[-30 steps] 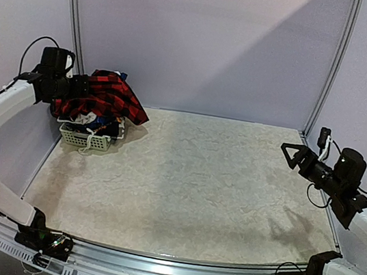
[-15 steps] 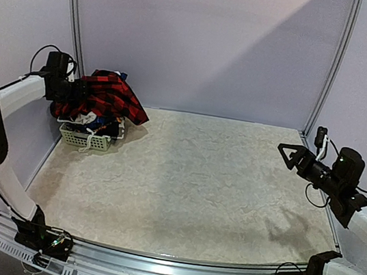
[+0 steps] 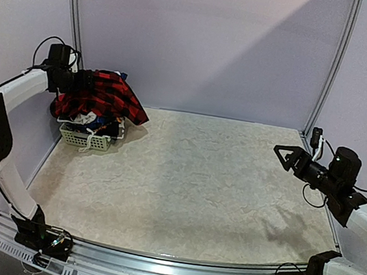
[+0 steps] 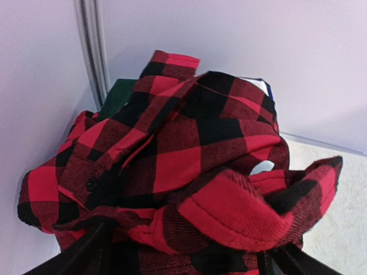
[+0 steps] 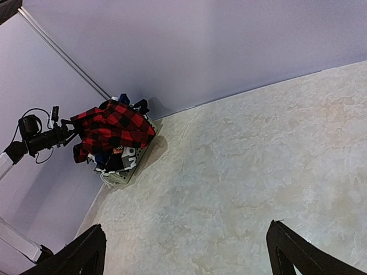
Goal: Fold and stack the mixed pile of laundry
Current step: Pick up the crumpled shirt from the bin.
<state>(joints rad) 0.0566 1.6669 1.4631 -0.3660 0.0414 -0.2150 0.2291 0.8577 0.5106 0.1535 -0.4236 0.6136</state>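
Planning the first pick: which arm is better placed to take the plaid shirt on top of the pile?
Left. The left gripper is right at the plaid shirt atop the basket, fingers spread with cloth between them. The right gripper hangs open across the table, far from it.

We hold our left arm (image 3: pixel 16 88) stretched to the far left corner, left gripper (image 3: pixel 80 82) spread wide, while our right arm (image 3: pixel 364 221) hovers at the right edge, right gripper (image 3: pixel 284 156) gaping and aimed leftward.
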